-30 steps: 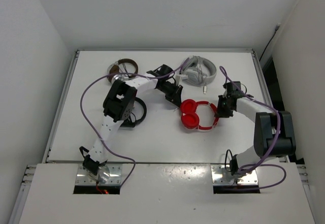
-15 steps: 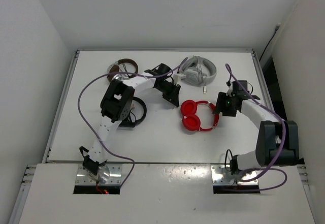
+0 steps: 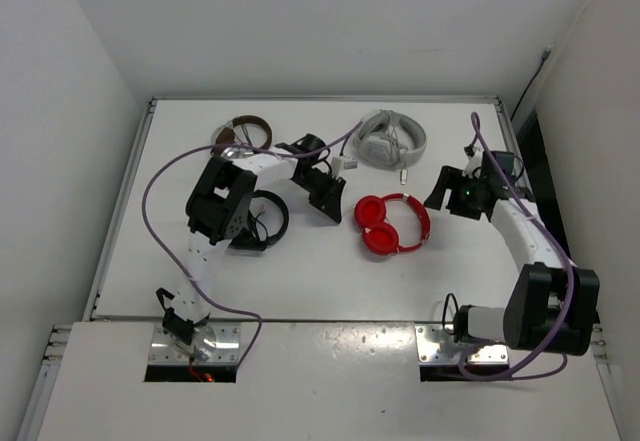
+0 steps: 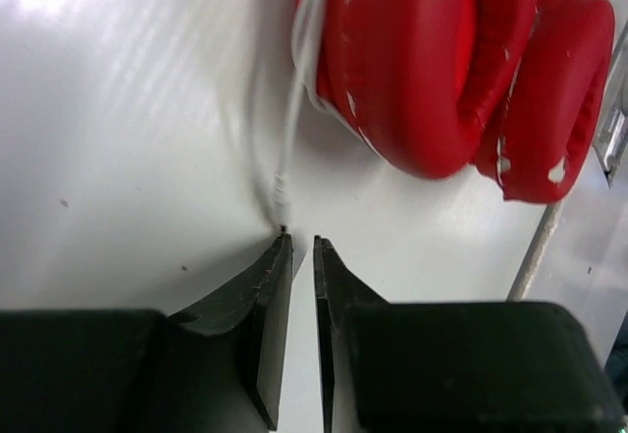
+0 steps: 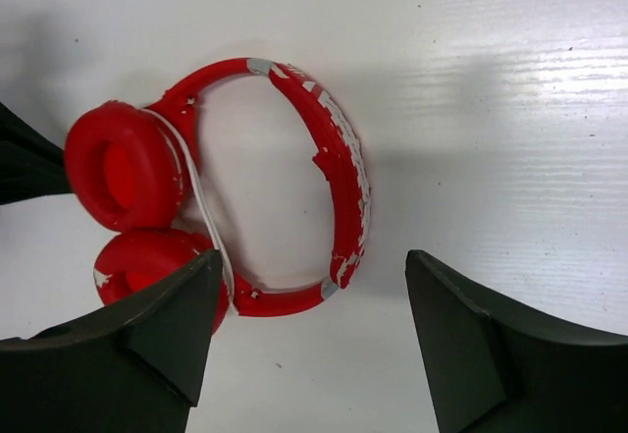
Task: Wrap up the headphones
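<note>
While the white tabletop spreads under everything, the two arms reach over it from the near edge, the left one bent toward the middle and the right one stretched along the right side. The left gripper sits just left of the red headphones, its fingers drawn almost together with only a slim slit between them. The right gripper is lifted above the tabletop a little to the right of the headband, and its fingers stand wide apart, with nothing between them but the view down onto the tabletop.

The red headphones lie flat near the centre of the tabletop, between the two grippers, the two round earcups folded close beside each other on the left and the scuffed headband looping out to the right. In the left wrist view the earcups fill the upper right of the picture, just ahead of the fingertips.

Toward the far edge lie white-grey headphones and a brown-banded pair, and black headphones rest beside the left arm.

The thin white cable crosses over the earcups. Its loose end runs down to the tips of the left fingers; whether they touch it cannot be told
</note>
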Robot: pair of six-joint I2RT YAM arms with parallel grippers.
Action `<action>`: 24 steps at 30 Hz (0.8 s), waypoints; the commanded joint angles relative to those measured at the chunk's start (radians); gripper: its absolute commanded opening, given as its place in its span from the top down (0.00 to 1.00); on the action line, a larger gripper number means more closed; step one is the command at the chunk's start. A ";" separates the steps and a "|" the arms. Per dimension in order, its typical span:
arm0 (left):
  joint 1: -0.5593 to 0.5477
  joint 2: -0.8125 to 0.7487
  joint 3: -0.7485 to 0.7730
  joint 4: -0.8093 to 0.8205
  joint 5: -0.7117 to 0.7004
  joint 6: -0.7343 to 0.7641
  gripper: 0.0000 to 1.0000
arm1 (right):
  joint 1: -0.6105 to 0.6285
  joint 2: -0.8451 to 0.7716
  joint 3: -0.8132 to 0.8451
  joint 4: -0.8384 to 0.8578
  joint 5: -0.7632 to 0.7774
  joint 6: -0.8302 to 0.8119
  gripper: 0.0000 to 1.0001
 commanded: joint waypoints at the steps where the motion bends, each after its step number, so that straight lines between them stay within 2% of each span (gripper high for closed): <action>1: -0.010 -0.004 -0.079 -0.057 -0.063 0.079 0.77 | -0.024 -0.040 0.050 -0.005 -0.081 -0.026 0.24; 3: -0.010 -0.028 -0.102 -0.057 -0.062 0.090 0.77 | -0.034 -0.052 0.050 -0.005 -0.100 -0.035 0.20; 8: -0.021 -0.102 -0.186 -0.033 -0.015 0.127 0.75 | -0.053 -0.118 0.050 -0.015 -0.121 -0.046 0.19; 11: -0.021 -0.223 -0.254 0.036 -0.015 0.090 0.75 | -0.087 -0.150 0.059 -0.024 -0.152 -0.072 0.19; 16: -0.039 -0.444 -0.371 0.130 -0.118 -0.008 0.75 | -0.146 -0.212 0.105 -0.085 -0.229 -0.188 0.15; 21: -0.050 -0.652 -0.363 0.083 -0.300 -0.058 0.75 | -0.167 -0.233 0.128 -0.173 -0.270 -0.334 0.08; 23: -0.036 -0.715 -0.374 0.050 -0.323 -0.059 0.69 | -0.181 -0.244 0.128 -0.225 -0.285 -0.410 0.01; 24: -0.021 -0.752 -0.406 0.050 -0.323 -0.059 0.62 | -0.196 -0.244 0.117 -0.257 -0.286 -0.435 0.01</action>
